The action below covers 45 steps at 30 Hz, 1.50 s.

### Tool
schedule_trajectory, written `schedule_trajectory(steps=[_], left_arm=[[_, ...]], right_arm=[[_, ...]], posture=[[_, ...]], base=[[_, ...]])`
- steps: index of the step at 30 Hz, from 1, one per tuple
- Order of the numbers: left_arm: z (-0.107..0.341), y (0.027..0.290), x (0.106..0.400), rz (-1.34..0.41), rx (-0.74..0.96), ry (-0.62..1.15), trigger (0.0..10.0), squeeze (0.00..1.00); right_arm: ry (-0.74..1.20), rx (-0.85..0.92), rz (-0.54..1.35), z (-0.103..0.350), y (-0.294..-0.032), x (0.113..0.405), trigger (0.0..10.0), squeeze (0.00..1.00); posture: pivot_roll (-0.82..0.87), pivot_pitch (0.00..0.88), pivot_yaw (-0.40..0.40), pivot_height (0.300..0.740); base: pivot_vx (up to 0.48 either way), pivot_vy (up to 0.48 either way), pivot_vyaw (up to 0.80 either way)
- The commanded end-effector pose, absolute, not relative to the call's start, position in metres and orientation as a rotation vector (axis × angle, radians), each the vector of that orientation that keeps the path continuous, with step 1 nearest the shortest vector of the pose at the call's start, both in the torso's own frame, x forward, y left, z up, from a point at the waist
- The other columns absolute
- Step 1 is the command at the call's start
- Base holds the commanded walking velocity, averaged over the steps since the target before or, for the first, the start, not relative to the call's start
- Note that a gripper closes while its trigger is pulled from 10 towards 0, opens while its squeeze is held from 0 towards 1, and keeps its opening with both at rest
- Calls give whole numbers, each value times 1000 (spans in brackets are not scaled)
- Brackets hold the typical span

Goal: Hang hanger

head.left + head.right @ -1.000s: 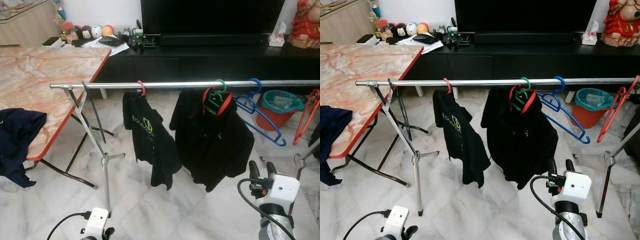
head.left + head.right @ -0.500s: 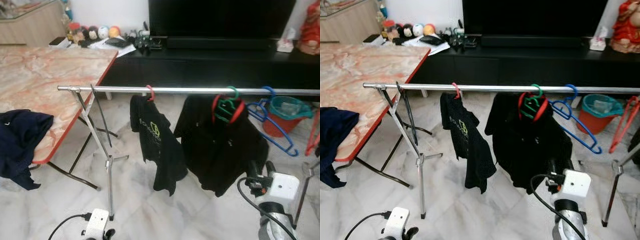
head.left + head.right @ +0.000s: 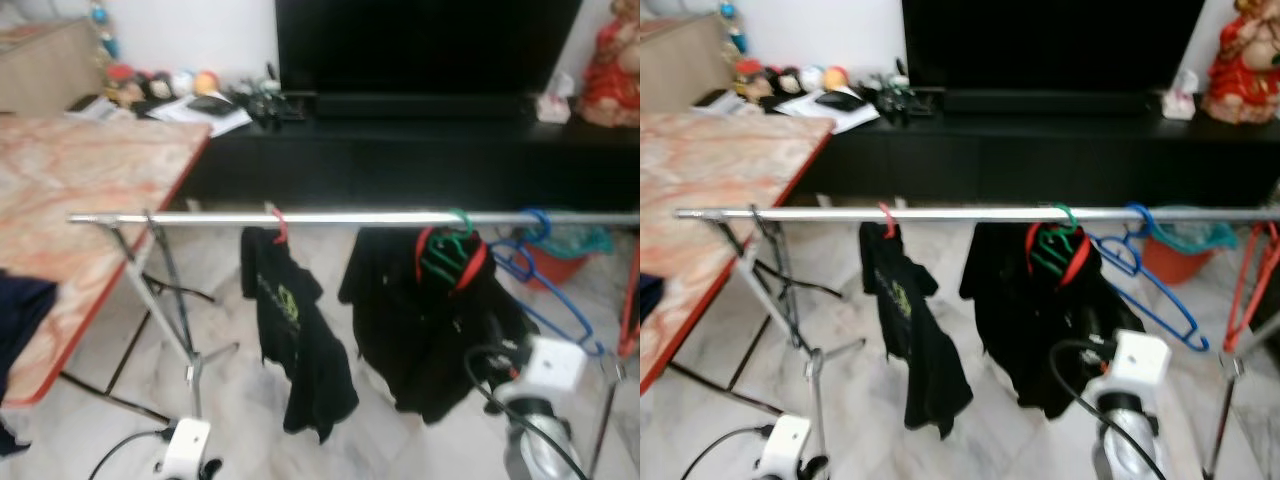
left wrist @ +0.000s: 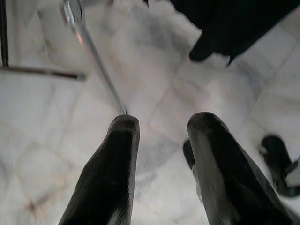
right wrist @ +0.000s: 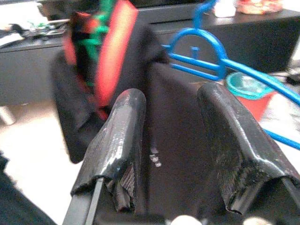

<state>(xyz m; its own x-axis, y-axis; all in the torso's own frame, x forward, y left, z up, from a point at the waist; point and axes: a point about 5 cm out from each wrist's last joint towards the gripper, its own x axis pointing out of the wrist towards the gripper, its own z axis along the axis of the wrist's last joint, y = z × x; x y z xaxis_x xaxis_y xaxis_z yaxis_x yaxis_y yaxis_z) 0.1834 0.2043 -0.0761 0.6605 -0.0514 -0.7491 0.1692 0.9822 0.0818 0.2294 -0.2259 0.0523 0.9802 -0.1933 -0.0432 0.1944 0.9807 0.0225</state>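
The left tool hangs low over the white marble floor, fingers parted and empty. Beyond it the long silver clothes rail carries two black garments. The right tool, fingers spread and empty, faces the black hooded jacket; the blue plastic hanger hangs on the rail just right of it. This looks like the approach: next, reach right for the hanger. Open rail lies left, between the garments.
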Motion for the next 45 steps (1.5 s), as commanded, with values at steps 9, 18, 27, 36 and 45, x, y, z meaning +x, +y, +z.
schedule_trajectory(steps=[9, 18, 27, 36, 45], left_arm=[[-75, 198, 187, -142, 142, 837, 10000, 0], [-75, 198, 188, -133, 143, 835, 10000, 0], [-75, 198, 188, -140, 140, 840, 10000, 0], [-75, 198, 188, -140, 136, 843, 10000, 0], [-76, 197, 188, -152, 124, 848, 10000, 0]], right_arm=[[0, 8, -216, 64, -238, 228, 10000, 0], [-24, 15, -137, 74, -235, 235, 10000, 0], [36, -15, 7, 76, -231, 240, 10000, 0], [108, -69, 140, 79, -231, 234, 10000, 0], [217, -128, 79, 72, -245, 222, 10000, 0]], posture=[[-235, 0, 32, 740], [-233, 0, 30, 740], [-237, 0, 29, 740], [-243, 0, 30, 740], [-247, 0, 33, 740]], base=[[299, 0, 0], [119, 0, 0], [0, 0, 0], [0, 0, 0], [0, 0, 0]])
